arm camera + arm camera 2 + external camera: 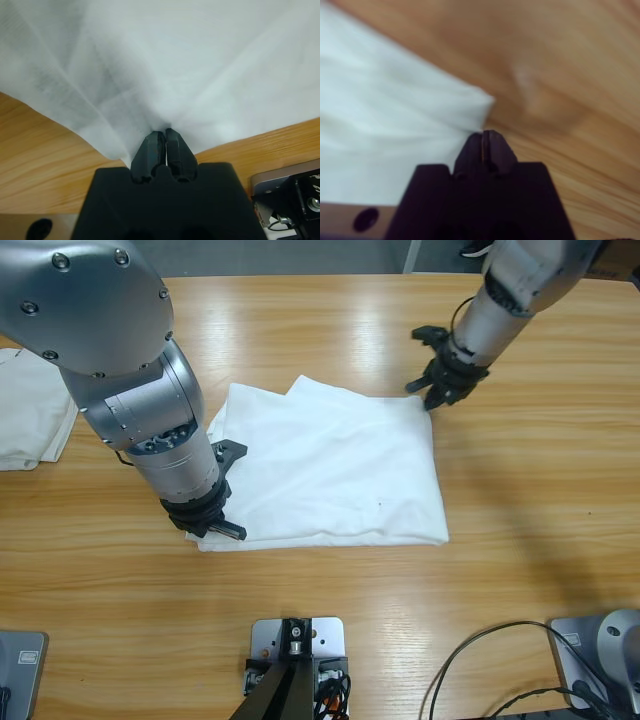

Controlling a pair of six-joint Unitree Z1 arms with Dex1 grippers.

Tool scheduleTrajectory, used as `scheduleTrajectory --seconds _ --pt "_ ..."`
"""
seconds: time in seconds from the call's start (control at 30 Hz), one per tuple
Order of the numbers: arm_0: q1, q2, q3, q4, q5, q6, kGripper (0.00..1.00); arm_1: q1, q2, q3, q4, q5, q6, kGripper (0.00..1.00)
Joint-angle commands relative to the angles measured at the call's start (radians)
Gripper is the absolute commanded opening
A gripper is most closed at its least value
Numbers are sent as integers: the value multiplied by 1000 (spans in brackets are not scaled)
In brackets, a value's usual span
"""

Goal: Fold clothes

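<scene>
Wooden table [520,540] carries a folded white shirt [330,465] at frame centre, with more white cloth [30,420] at the left edge. Left gripper [205,525] is pinched on the shirt's lower-left corner, probably to lift it for another fold. Right gripper [440,390], jaws pressed together, sits at the upper-right corner — whether it pinches cloth is unclear.
</scene>
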Motion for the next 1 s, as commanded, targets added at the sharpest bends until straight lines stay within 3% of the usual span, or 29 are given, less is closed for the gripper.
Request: scheduleTrajectory --seconds 0.03,0.1,0.13,0.17,0.2,0.27,0.3,0.37,0.4,0.7,1.0 --pt "-13 42 37 -7 -15 -13 0 -73 26 21 -27 -23 76 0" --pt "-13 42 37 -8 -15 -13 0 -78 11 17 -42 33 70 0" --pt "-13 43 36 -8 -15 -15 0 -70 -17 13 -38 53 63 454" --pt "-13 43 33 -8 -15 -18 0 -40 -70 6 -12 38 49 984" --pt "-13 41 26 -8 -15 -20 0 -12 -130 1 17 15 40 1000" --pt "-12 27 4 -7 -15 -24 0 62 -262 -20 102 -17 20 997" --pt "-1 12 -9 -7 -15 -29 0 109 -302 -46 170 -38 -2 832" --pt "26 -9 -34 -7 -18 -33 0 155 -328 -47 230 -27 -40 63" --pt "36 -15 -45 -6 -18 -32 0 167 -322 -27 228 -25 -44 0" --pt "46 -7 -37 -1 -28 -29 0 211 -11 22 36 61 -53 0" --pt "46 21 -30 -13 -56 -28 0 253 -32 32 73 58 -2 0"
